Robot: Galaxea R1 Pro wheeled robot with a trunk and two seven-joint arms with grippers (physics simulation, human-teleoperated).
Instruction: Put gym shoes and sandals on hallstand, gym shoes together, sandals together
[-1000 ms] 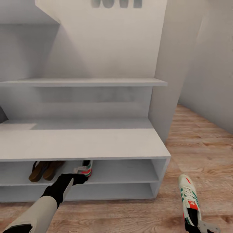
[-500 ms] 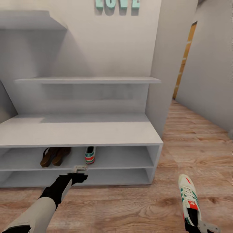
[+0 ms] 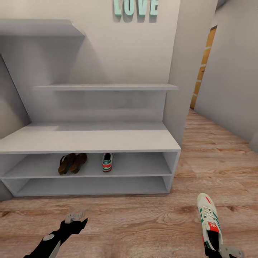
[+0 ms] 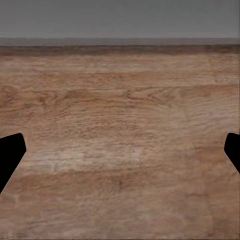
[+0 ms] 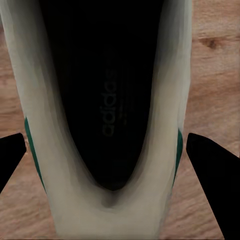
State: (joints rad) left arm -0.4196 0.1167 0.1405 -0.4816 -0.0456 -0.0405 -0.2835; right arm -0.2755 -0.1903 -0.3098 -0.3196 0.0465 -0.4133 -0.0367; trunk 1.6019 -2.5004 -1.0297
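The hallstand [image 3: 89, 139] stands ahead, pale grey, with two open shoe shelves. On its upper shoe shelf the two brown sandals [image 3: 71, 163] lie side by side, and one gym shoe [image 3: 107, 162] sits just to their right, heel toward me. My left gripper [image 3: 76, 216] hangs low over the corridor floor [image 3: 143, 222] in front of the rack, open and holding nothing [image 4: 120, 150]. The second gym shoe [image 3: 209, 222] is at the lower right, toe pointing away. My right gripper [image 3: 214, 248] is shut on its heel end, and the shoe's dark opening [image 5: 107, 100] sits between the fingers.
Teal letters [image 3: 136, 7] hang on the back panel above two staggered upper shelves. A grey wall panel [image 3: 186, 71] rises right of the rack, with an orange doorframe [image 3: 205, 61] beyond it. Wood floor stretches between me and the rack and along the right.
The view has pulled back from the rack. My left gripper came out of the upper shoe shelf without the gym shoe and sank toward the floor. The right gripper still holds its shoe.
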